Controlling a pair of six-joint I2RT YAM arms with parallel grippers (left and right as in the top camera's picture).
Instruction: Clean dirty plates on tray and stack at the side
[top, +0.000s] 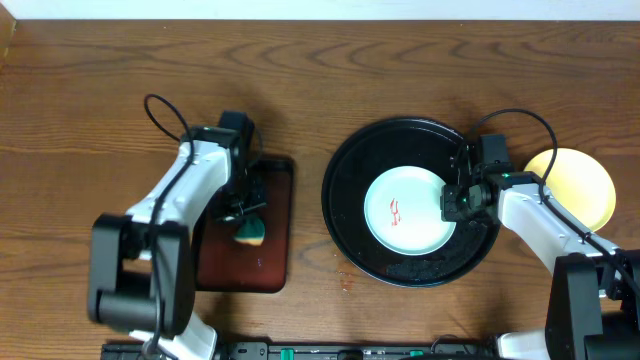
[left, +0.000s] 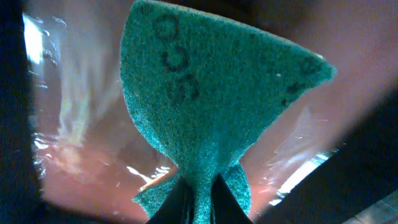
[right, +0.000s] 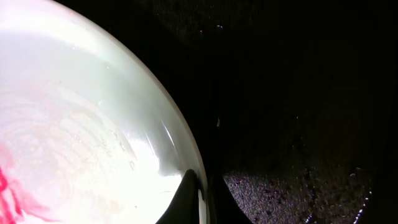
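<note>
1. Overhead view:
   - The small round white plate (top: 405, 210) lies flat in the middle of the large round glossy black tray (top: 350, 235). A short red smear (top: 396, 209) marks its centre.
   - The right gripper (top: 452, 197) sits at the plate's right edge, so the plate extends leftward from it toward the table's centre.
   - The left gripper (top: 243, 212) is well apart from the plate. It hangs over the dark-brown rectangular tray (top: 268, 262) with a green-and-yellow sponge (top: 250, 232) below it.
   - For wiping, the sponge would have to travel right to reach the smear. The right arm is much the nearer of the two to the plate.
   - A pale yellow round plate (top: 585, 180) rests on the wooden table (top: 300, 80) just right of the black tray, partly under the right arm. I cannot tell whether it is smeared.
2. Left wrist view:
   - The left gripper (left: 200, 190) is nearly closed, pinching the sponge (left: 211, 106) by its narrow end.
   - The green scouring face fans out away from the fingers, over the glossy brown tray (left: 74, 155).
3. Right wrist view:
   - The right gripper (right: 202, 190) is closed to a thin gap across the white plate's (right: 81, 124) rim, one finger inside the rim and one outside. It appears to be gripping the rim.
   - The plate fills the left of the view, glossy, with the red smear (right: 12, 193) at the lower left.
   - The black tray (right: 298, 124) lies to the right of the plate.
</note>
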